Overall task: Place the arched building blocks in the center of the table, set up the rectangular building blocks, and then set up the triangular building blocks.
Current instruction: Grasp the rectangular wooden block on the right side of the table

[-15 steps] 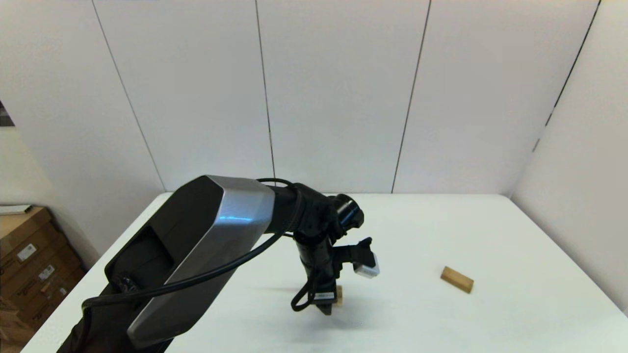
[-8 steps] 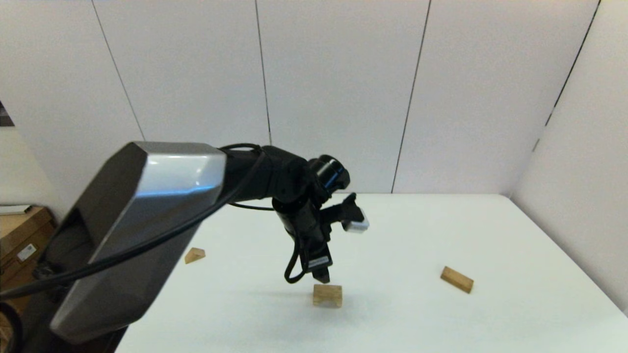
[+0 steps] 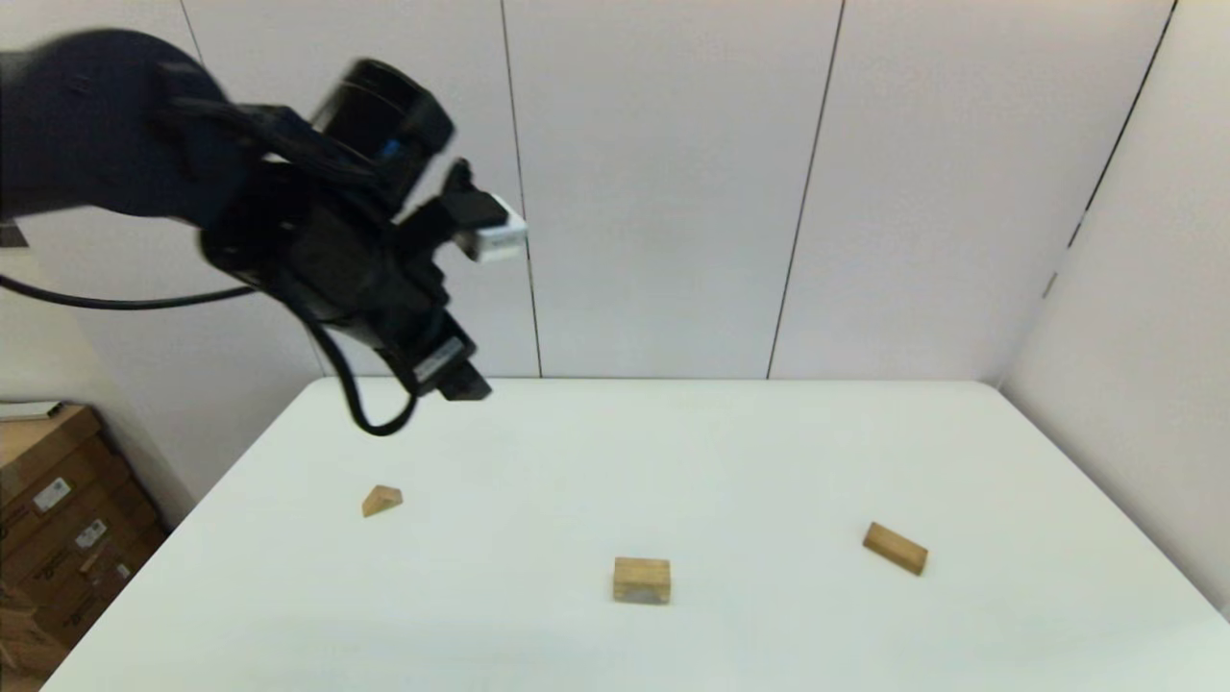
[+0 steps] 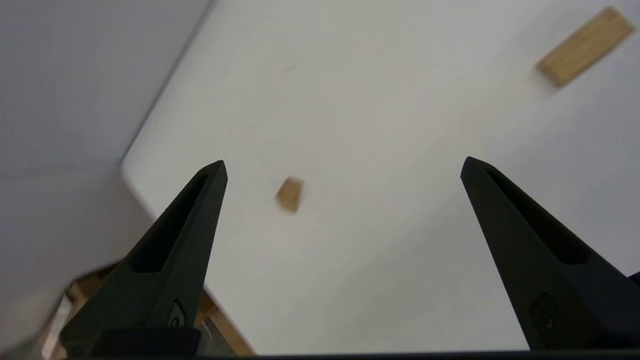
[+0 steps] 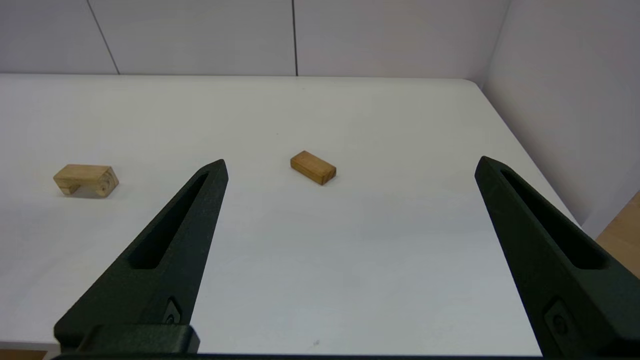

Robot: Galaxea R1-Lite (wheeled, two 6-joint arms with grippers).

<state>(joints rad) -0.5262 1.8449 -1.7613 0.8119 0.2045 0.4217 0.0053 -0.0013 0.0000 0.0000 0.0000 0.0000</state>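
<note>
Left gripper [image 3: 461, 383]: raised high at ten o'clock, jaws released and empty, clear of the blocks. Triangular block [image 3: 381, 500]: nine o'clock on the table [image 3: 769, 442], untouched. Arched block [image 3: 642, 580]: centre, hollow downward, apparently delivered. Rectangular block [image 3: 895, 548]: three o'clock, lying flat, awaiting setup. Right gripper [image 5: 350, 165]: parked low, jaws released, facing it.

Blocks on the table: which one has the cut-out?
The arched block, middle of the table: a hollow shows in one face. The rectangular brick and triangular wedge are solid.
</note>
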